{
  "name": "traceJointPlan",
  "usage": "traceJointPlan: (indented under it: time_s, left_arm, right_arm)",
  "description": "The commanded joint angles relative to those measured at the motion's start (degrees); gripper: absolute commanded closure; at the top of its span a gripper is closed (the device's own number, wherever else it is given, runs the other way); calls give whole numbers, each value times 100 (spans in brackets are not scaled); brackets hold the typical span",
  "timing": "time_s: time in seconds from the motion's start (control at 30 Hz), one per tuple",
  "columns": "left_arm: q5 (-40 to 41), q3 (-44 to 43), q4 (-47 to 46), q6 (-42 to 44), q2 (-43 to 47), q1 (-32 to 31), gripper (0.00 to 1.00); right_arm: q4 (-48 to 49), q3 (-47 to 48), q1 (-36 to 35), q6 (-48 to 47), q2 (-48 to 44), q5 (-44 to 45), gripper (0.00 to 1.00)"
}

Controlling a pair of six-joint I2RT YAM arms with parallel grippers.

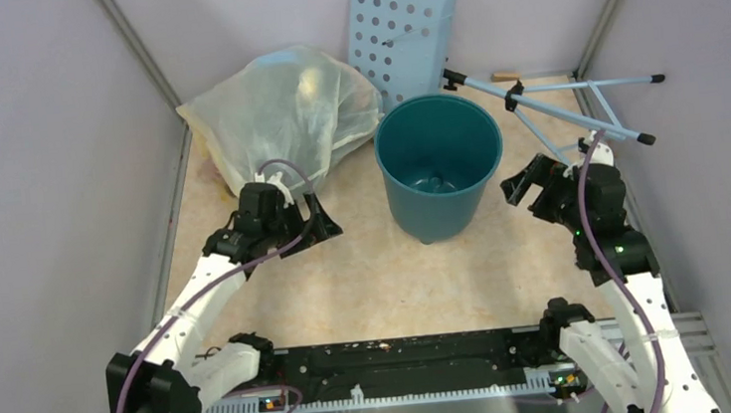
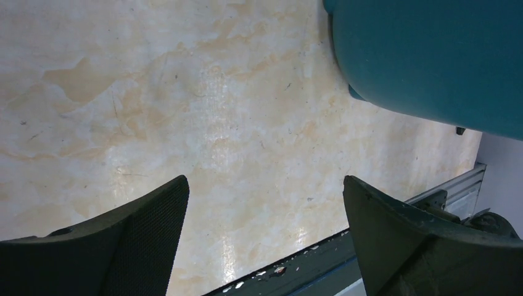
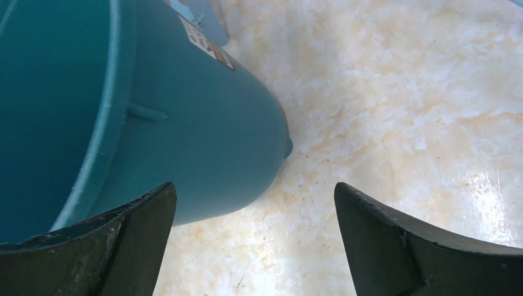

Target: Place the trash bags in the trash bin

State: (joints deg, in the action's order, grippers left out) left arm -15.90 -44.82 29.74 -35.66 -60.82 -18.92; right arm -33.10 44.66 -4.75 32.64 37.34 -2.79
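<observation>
Both arms flank the bin [image 1: 442,215] at the middle of the table [image 1: 368,281], and neither holds anything. The left gripper [image 1: 321,222] hovers at the bin's 8 o'clock with its jaws spread wide; its wrist view shows only bare tabletop between the two fingers [image 2: 139,228]. The right gripper [image 1: 521,185] hangs at the bin's 3 o'clock, equally released, with the bin's tapered wall [image 3: 203,117] just beside its left finger [image 3: 117,237].

The pink bag cannot be picked out with any certainty. A pale patch lies on the bin's floor [image 1: 436,181], but whether that is thin plastic or a reflection cannot be told. A big yellowish sack [image 1: 284,114] bulges at the bin's 10 o'clock. A blue perforated panel [image 1: 405,23] leans at 12 o'clock and a folding stand [image 1: 558,115] sprawls at 2 o'clock.

With both grippers free, this reads as either the very start of the task or its finish. If the bag is not in the bin, the next move calls for finding it, perhaps hidden near the sack. One gripper would then pinch a fold of the thin film firmly enough to lift it. The carry must clear the rim, and the release should come well inside, since such light plastic could drape over the edge.
</observation>
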Motion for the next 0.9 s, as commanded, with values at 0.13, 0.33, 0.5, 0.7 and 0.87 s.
traceJointPlan:
  time_s: [0.13, 0.33, 0.5, 0.7, 0.87]
  left_arm:
    - [697, -443, 114, 402, 751, -4, 1]
    - [1299, -1508, 645, 527, 386, 557, 6]
    - [1113, -2213, 519, -234, -369, 1004, 14]
    - [848, -2745, 386, -747, -985, 2075, 18]
    - [649, -2722, 436, -641, -1168, 3203, 25]
  right_arm:
    - [-457, 1238, 10, -187, 31, -228, 2]
    - [-295, 1473, 10, -150, 326, -472, 7]
    - [-95, 1462, 10, 43, 548, -895, 14]
    - [-211, 1716, 10, 67, 747, -989, 20]
    - [-282, 1758, 5, 55, 704, -1002, 21]
